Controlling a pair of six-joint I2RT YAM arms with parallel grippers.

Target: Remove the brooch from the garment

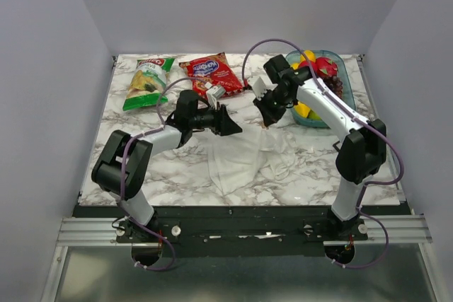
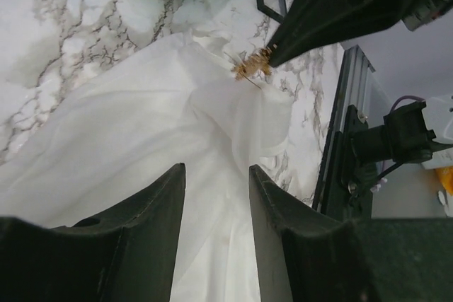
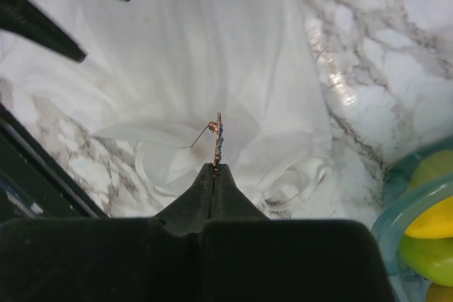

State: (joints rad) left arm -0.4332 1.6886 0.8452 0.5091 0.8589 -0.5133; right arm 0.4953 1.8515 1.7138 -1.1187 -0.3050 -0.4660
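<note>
The brooch (image 3: 218,139) sat right at the tip of the right claw (image 3: 214,169), pinched between its two fingers, which were pressed together on it. It was over the far edge of the white garment (image 1: 248,160), which lay crumpled in the middle of the marble worktop (image 1: 177,175). Seen from the left wrist, the brooch (image 2: 251,65) touched a raised fold of the cloth; whether its pin still passed through the fabric could not be told. Edge-on it looked thin and coppery, with a fine wire pin jutting to one side; from the other side it was a small golden-brown spiky shape. The left claw (image 2: 217,169) was spread about halfway just to the left, gripping nothing, with cloth showing between its fingers.
</note>
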